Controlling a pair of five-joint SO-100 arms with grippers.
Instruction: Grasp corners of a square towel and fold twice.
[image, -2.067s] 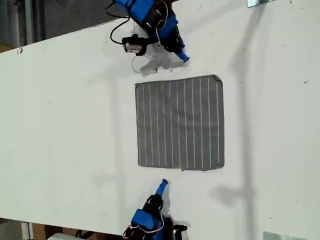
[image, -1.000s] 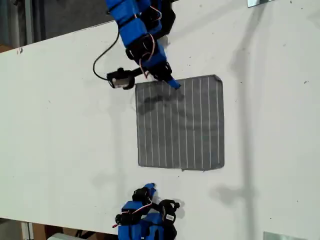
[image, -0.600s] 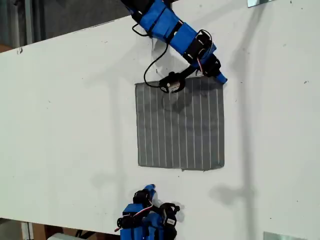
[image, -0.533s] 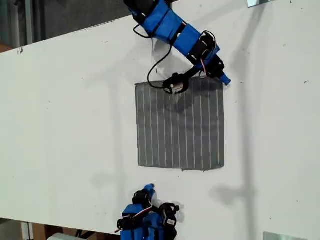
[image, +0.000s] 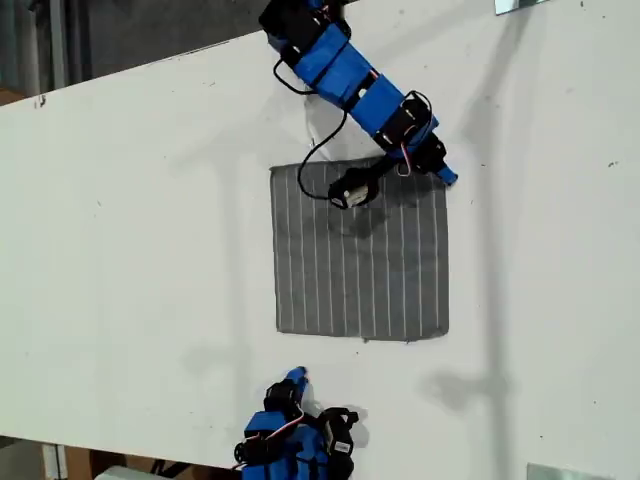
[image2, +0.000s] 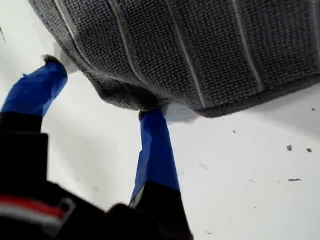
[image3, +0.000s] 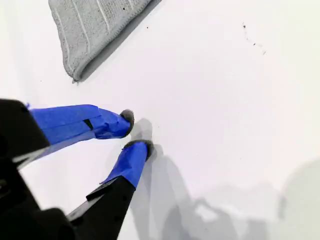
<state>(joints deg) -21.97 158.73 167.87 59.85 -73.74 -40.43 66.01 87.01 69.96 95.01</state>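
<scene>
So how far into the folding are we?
No fold is done: the towel lies flat and square. In hand: my first pincer is open at a far corner, one finger under its edge. My second pincer, nearly closed, holds nothing. Left: both grasps, both folds.

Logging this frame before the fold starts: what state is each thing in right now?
Square grey striped cloth towel: spread flat, unfolded, on the white table.
My first gripper: open, fingers at a towel corner, the top right one in the exterior view, not closed on it.
My second gripper: nearly closed, holding nothing, over bare table short of the towel.
</scene>
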